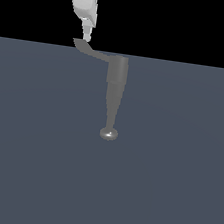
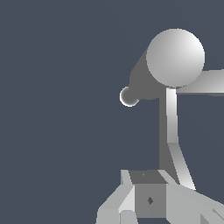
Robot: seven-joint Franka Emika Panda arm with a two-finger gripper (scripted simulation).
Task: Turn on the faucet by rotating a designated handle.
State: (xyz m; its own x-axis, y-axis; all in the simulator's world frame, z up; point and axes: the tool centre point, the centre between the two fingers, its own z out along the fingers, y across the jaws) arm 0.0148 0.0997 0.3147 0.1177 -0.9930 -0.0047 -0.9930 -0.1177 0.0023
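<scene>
The grey faucet (image 1: pixel 117 77) lies on the dark floor, its cylinder tapering to a thin stem with a shiny knob (image 1: pixel 109 133). Its curved handle (image 1: pixel 92 52) projects toward the exterior view's left and ends in a flared tip. My white gripper (image 1: pixel 85 36) comes down from above, and its narrow fingers show no gap and are beside that tip. In the wrist view the faucet (image 2: pixel 175 57) shows a round pale top. The handle (image 2: pixel 172 118) runs from it to my gripper (image 2: pixel 148 192), passing beside the fingers rather than between them.
A flat slate-grey floor (image 1: pixel 173 193) spreads around the faucet, with black background behind its far edge. In the wrist view a second grey bar (image 2: pixel 205 81) sticks out sideways from the faucet's body.
</scene>
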